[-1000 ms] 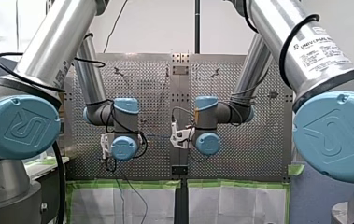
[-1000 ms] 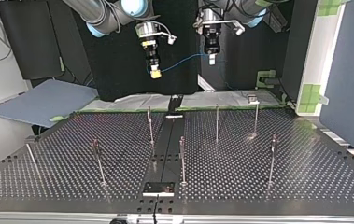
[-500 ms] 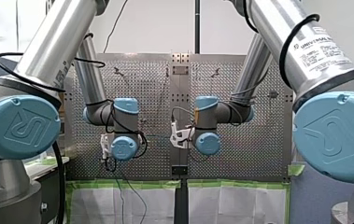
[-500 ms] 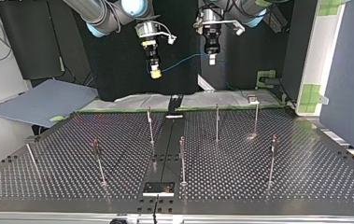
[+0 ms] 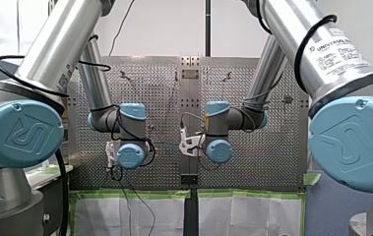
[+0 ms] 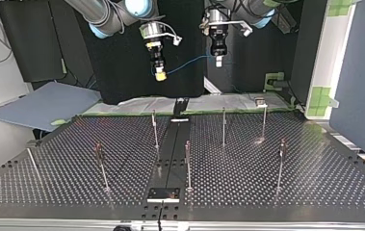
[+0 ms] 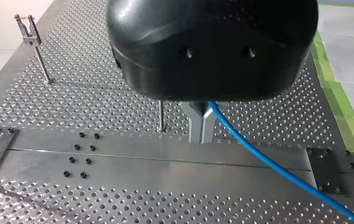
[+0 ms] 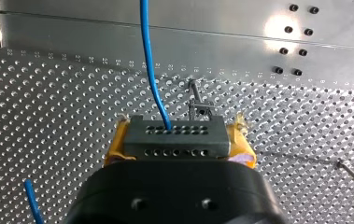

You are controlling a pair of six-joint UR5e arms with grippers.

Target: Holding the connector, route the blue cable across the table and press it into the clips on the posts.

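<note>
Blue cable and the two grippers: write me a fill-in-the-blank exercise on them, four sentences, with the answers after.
1. In the right wrist view, my right gripper is shut on the grey ___ with rows of holes.
2. The cable that leaves it is ___ in colour.
3. In the left wrist view, the metal jaws of my left gripper are ___ on the cable.
4. In the top view, the cable lies in ___ of the clips on the posts.
Missing words: connector; blue; shut; none.
</note>
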